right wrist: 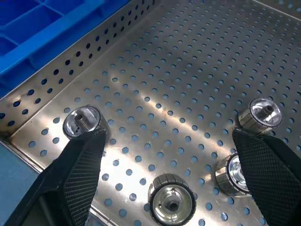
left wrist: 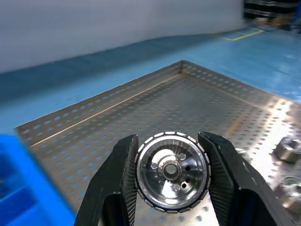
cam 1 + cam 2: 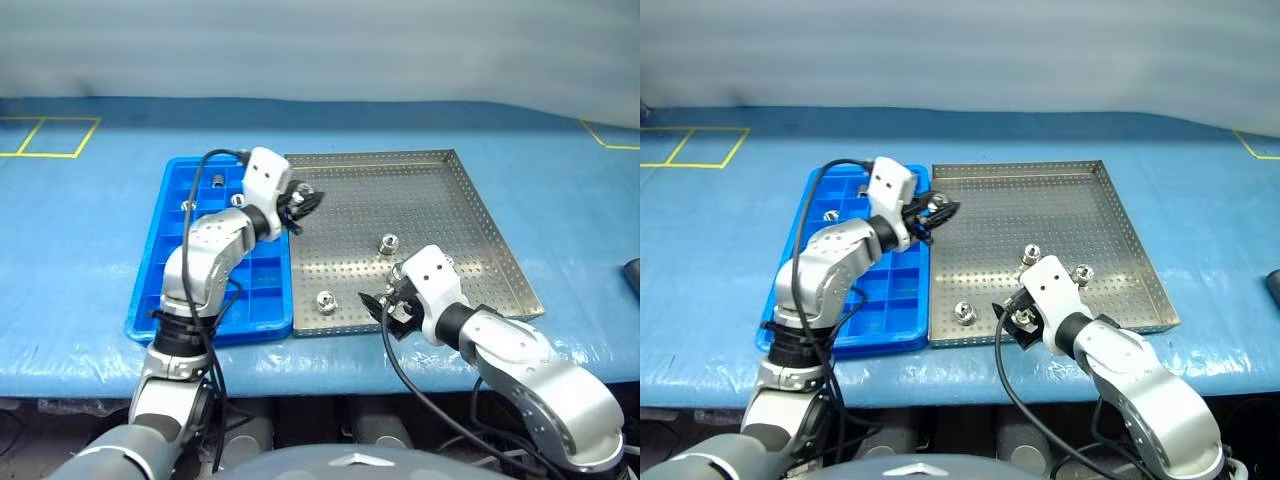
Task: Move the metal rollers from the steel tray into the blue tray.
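Steel tray (image 3: 430,215) lies touching the blue tray (image 3: 175,265), which already has rollers in far cells. Four loose rollers (image 1: 171,202) sit near the steel tray's front rim, under the wide-open right gripper (image 3: 388,305). The left gripper (image 2: 170,172) pinches one roller (image 2: 171,170) above the trays' shared edge; a slip here could drop it back. Its target cell is hidden behind the arm.

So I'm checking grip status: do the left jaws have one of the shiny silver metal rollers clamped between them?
Yes, the left gripper is closed on a shiny silver metal roller, its black fingers pressing both sides.
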You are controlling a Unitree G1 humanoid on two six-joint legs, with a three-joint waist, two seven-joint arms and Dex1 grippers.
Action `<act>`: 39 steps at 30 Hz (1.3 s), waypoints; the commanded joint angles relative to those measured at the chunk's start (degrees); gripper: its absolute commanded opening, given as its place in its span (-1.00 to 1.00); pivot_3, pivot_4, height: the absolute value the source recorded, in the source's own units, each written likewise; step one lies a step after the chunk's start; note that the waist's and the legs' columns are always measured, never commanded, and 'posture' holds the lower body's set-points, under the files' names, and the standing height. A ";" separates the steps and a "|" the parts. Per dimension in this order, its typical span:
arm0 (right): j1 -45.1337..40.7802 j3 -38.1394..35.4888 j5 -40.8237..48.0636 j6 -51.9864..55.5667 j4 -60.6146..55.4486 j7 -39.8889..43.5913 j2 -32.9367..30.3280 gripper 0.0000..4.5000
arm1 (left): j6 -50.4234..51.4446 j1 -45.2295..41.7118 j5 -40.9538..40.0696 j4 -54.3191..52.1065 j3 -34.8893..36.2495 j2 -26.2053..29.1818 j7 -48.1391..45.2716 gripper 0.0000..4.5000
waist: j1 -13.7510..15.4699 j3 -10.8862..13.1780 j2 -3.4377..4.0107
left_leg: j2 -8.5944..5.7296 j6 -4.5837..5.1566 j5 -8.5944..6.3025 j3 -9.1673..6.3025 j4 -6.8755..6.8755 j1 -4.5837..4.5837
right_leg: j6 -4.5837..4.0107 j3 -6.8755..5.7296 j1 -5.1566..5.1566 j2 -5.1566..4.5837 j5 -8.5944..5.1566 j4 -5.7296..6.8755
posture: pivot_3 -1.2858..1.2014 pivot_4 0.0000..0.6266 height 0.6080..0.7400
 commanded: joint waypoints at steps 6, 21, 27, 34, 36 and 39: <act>-6.21 4.52 -0.09 -3.08 3.23 2.53 -0.16 1.00 | -3.13 6.09 7.90 -6.56 3.54 0.16 15.78 -0.24 | 2.51 0.01 -0.04 | -0.06 0.00 0.00 0.00 0.01 -0.06 | 0.05 -0.01 0.00 -0.08 0.04 -0.08 | 0.18 -0.52 1.00; -6.14 4.99 -0.11 -2.89 3.31 3.25 -0.26 1.00 | -4.44 10.73 12.78 -1.94 6.43 3.12 23.38 -0.24 | 3.99 0.01 -0.05 | 0.01 0.00 0.00 -0.02 0.03 -0.10 | -0.01 -0.07 -0.02 -0.12 0.02 -0.08 | 0.18 -0.52 1.00; -5.06 4.30 -0.09 -2.56 2.52 2.74 -0.22 1.00 | -2.77 11.50 11.71 -0.41 5.57 4.10 21.23 -0.24 | 3.82 0.01 -0.05 | 0.02 0.00 0.00 -0.02 0.01 -0.11 | -0.03 -0.09 -0.04 -0.14 0.01 -0.08 | 0.16 -0.52 1.00; -4.24 3.86 -0.06 -2.38 1.94 2.35 -0.11 1.00 | -3.31 12.58 10.94 -2.47 5.55 4.82 19.48 0.52 | 3.41 0.00 -0.05 | 0.06 0.00 0.00 -0.01 0.01 -0.09 | -0.03 -0.09 -0.04 -0.15 0.00 -0.07 | 0.15 -0.52 1.00; -3.58 3.25 0.11 -2.23 1.50 2.04 0.04 1.00 | -5.80 11.65 10.05 -3.61 5.60 4.58 18.63 0.82 | 3.28 0.00 -0.05 | 0.06 0.00 0.00 0.00 0.01 -0.09 | -0.04 -0.09 -0.04 -0.15 0.00 -0.07 | 0.15 -0.52 1.00; -1.93 2.12 0.44 -1.89 0.37 1.84 -0.12 1.00 | -7.83 9.20 7.42 -5.10 4.01 4.35 14.63 0.99 | 3.37 0.01 -0.06 | 0.07 0.00 0.00 -0.01 0.01 -0.10 | -0.05 -0.09 -0.04 -0.15 0.00 -0.07 | 0.15 -0.52 1.00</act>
